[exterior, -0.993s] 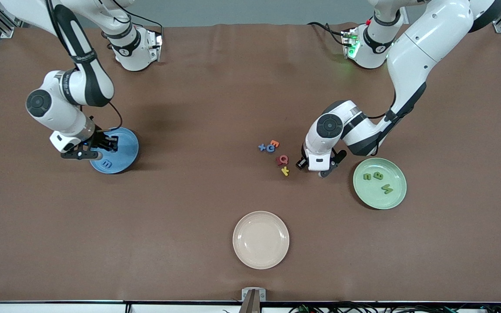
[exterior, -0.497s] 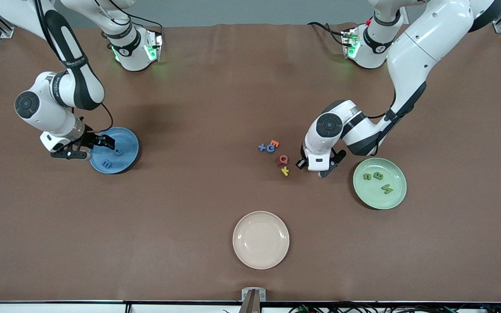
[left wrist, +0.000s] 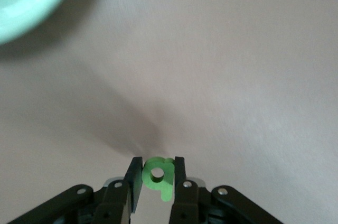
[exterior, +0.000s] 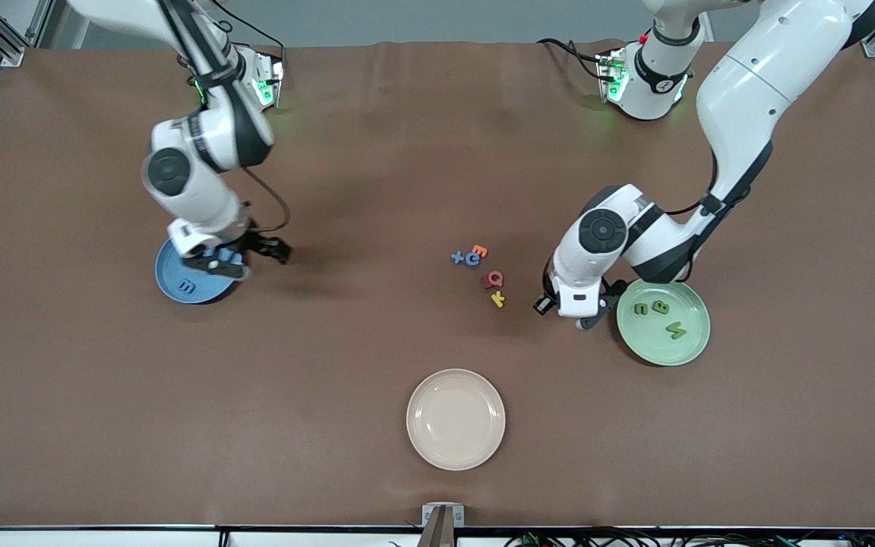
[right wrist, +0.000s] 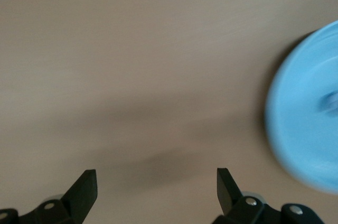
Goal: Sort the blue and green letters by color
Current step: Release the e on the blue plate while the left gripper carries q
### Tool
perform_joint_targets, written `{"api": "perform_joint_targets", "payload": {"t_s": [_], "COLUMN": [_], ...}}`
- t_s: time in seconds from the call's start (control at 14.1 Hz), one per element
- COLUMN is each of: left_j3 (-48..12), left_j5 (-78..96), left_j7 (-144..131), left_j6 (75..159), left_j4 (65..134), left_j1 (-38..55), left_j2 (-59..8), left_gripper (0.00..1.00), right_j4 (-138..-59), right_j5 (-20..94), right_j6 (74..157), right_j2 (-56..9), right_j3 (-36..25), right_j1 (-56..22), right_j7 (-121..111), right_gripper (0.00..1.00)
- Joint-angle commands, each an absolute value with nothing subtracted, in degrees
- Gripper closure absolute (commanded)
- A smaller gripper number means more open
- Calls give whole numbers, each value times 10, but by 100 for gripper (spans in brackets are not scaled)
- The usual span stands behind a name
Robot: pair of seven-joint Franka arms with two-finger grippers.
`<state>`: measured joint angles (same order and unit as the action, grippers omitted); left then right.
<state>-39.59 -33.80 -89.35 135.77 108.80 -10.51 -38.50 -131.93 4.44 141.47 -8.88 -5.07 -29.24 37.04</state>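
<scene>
My left gripper (exterior: 583,319) is shut on an olive-green letter (left wrist: 158,175) and hangs low over the table beside the pale green plate (exterior: 692,346). On that plate lie three green letters (exterior: 661,306). Two blue letters (exterior: 465,259) rest mid-table. At the right arm's end, a blue letter (exterior: 187,287) lies on the blue plate (exterior: 168,273). My right gripper (exterior: 251,258) is open and holds nothing, over the table at that plate's edge. The right wrist view shows the blue plate (right wrist: 306,129) off to one side of the open gripper (right wrist: 156,182).
Orange (exterior: 480,250), red (exterior: 493,279) and yellow (exterior: 498,299) letters lie beside the two blue ones. A beige plate (exterior: 456,418) stands nearer the front camera, mid-table. The green plate's rim (left wrist: 26,2) shows in the left wrist view.
The right gripper opened over the blue plate, leaving a blue letter there, then swung toward the table's middle. The left gripper shut on the green letter and shifted toward the green plate.
</scene>
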Motion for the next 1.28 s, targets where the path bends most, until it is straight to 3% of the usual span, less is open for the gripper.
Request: {"api": "perform_joint_targets", "payload": {"t_s": [0.0, 0.28, 0.43, 1.21], "left_j3": [-422, -439, -439, -414], "left_j5": [-348, -347, -346, -347], "left_j7": [-808, -711, -678, -597], "left_j6": [1312, 1292, 1293, 1293], "left_j4": [1094, 1085, 1077, 1033], "left_j1": [-155, -228, -253, -289], "left_j2": [-359, -359, -365, -404], "left_gripper": [90, 90, 90, 89], "right_j4": [-1187, -933, -870, -831], "right_j5": [50, 52, 51, 44], "right_j6": [1355, 1266, 1262, 1268], "right_j2": [-179, -346, -397, -462], "right_j3": [-59, -59, -59, -60], "right_j1": [-367, -445, -468, -554], "right_j7": [494, 668, 691, 757], "right_gripper": [0, 0, 0, 0]}}
